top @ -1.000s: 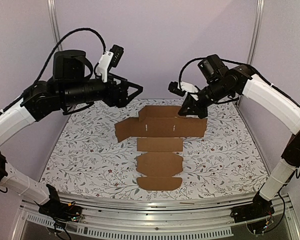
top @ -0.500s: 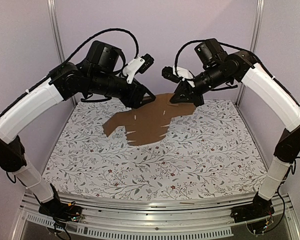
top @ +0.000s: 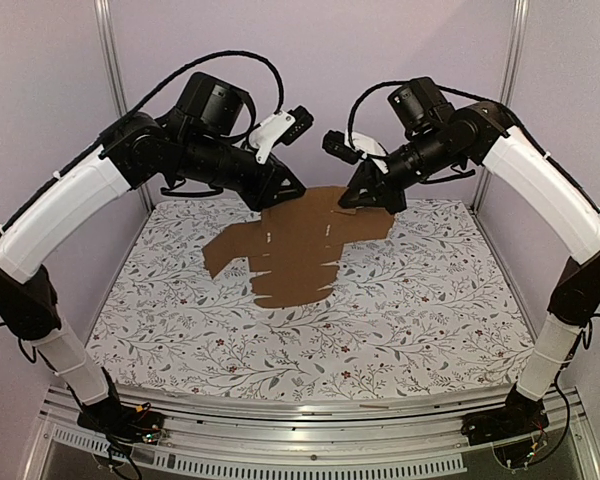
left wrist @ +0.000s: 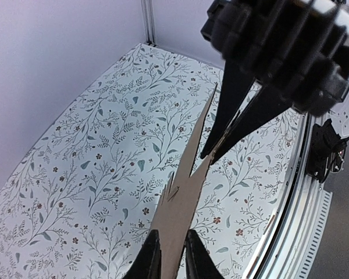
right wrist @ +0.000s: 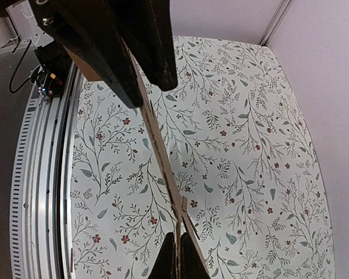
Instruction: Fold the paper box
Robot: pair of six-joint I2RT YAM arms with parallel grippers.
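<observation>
The paper box [top: 295,245] is a flat brown die-cut sheet, lifted off the table and hanging tilted, its top edge at the far side. My left gripper [top: 278,198] is closing on the top edge's left part; in the left wrist view its fingers [left wrist: 170,235] stand on either side of the sheet [left wrist: 189,186], seen nearly edge-on. On the right part of that edge my right gripper [top: 368,200] is shut. The right wrist view shows its fingers [right wrist: 177,238] pinching the thin cardboard [right wrist: 157,139], with the left gripper [right wrist: 151,93] opposite.
The table is covered with a white floral cloth [top: 430,300]. A metal rail [top: 300,412] runs along its near edge. Purple walls and two upright posts [top: 108,60] close in the back and sides.
The box, already held up by the right gripper a second ago, is now lifted higher and tilted. The left arm swung in from the left and its jaws are closing on the top edge. The right gripper stayed shut on it.
</observation>
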